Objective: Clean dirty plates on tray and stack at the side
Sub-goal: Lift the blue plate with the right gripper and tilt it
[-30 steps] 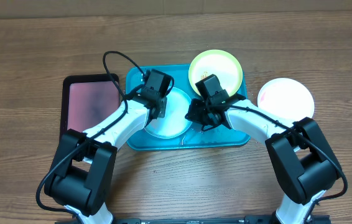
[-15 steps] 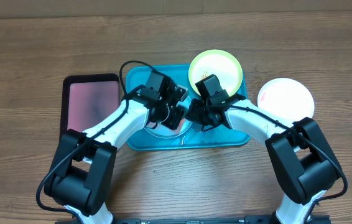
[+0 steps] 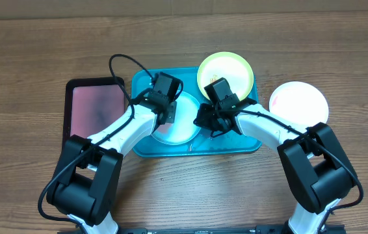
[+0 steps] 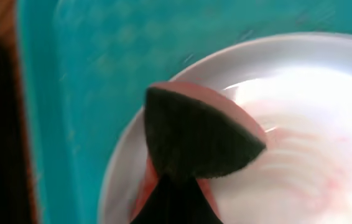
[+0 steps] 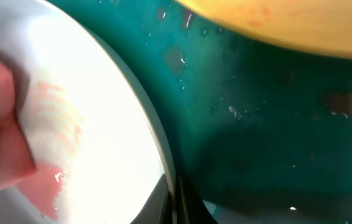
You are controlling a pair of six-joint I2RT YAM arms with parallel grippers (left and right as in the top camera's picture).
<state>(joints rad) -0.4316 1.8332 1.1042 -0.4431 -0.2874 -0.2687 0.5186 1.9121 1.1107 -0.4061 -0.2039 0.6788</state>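
The pale mint-blue plate [image 3: 183, 123] lies in the turquoise tray [image 3: 236, 144]. My left gripper [image 3: 166, 112] is shut on a sponge [image 4: 201, 134], dark face up and red underneath, which presses on the plate's left part [image 4: 306, 106]. Faint pink streaks show on the plate [image 5: 101, 112]. My right gripper [image 3: 205, 122] is shut on the plate's right rim [image 5: 163, 155], one finger on each side [image 5: 175, 200]. The yellow-green plate [image 3: 226, 73] rests over the tray's back right corner, with red specks [image 5: 275, 22]. The white plate [image 3: 299, 103] lies on the table to the right.
A black-rimmed tray with a pinkish inside [image 3: 96, 107] lies left of the turquoise tray. The wet turquoise tray floor [image 5: 269, 118] shows right of the plate. Wooden table all around [image 3: 41, 45].
My left gripper swept the sponge right across the mint-blue plate and is now back at its left part. The right gripper has stayed on the rim.
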